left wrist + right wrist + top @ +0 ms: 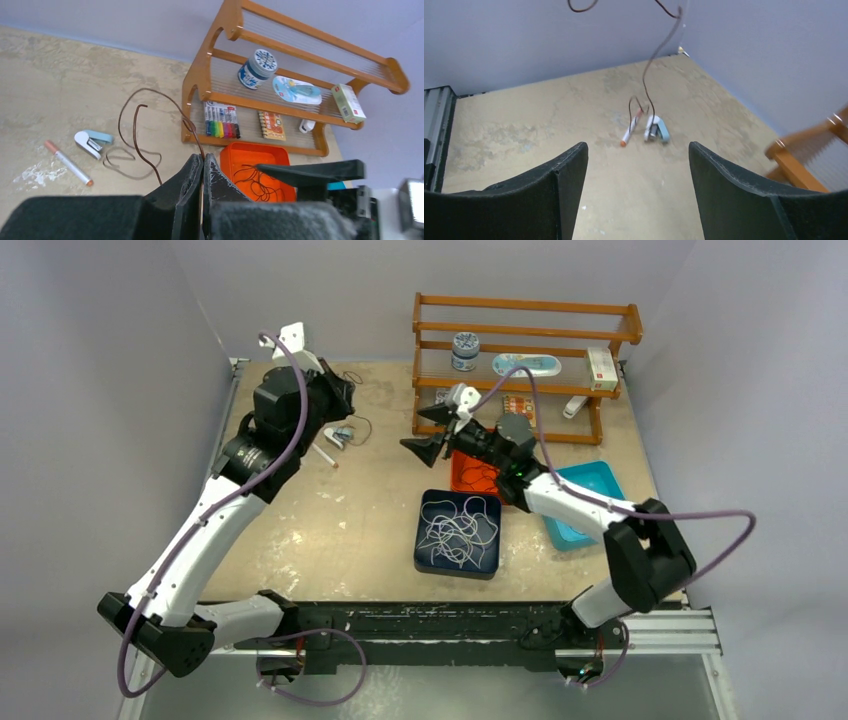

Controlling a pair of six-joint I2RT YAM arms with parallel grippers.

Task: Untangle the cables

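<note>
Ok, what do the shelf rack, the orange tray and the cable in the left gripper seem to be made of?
The shelf rack looks like varnished wood: warm brown, glossy rails. The orange tray is probably moulded plastic: uniform colour, smooth rounded rim. The cable pinched in the left gripper looks like thin brown plastic-coated wire, judging by its stiff curls; its core cannot be seen.
</note>
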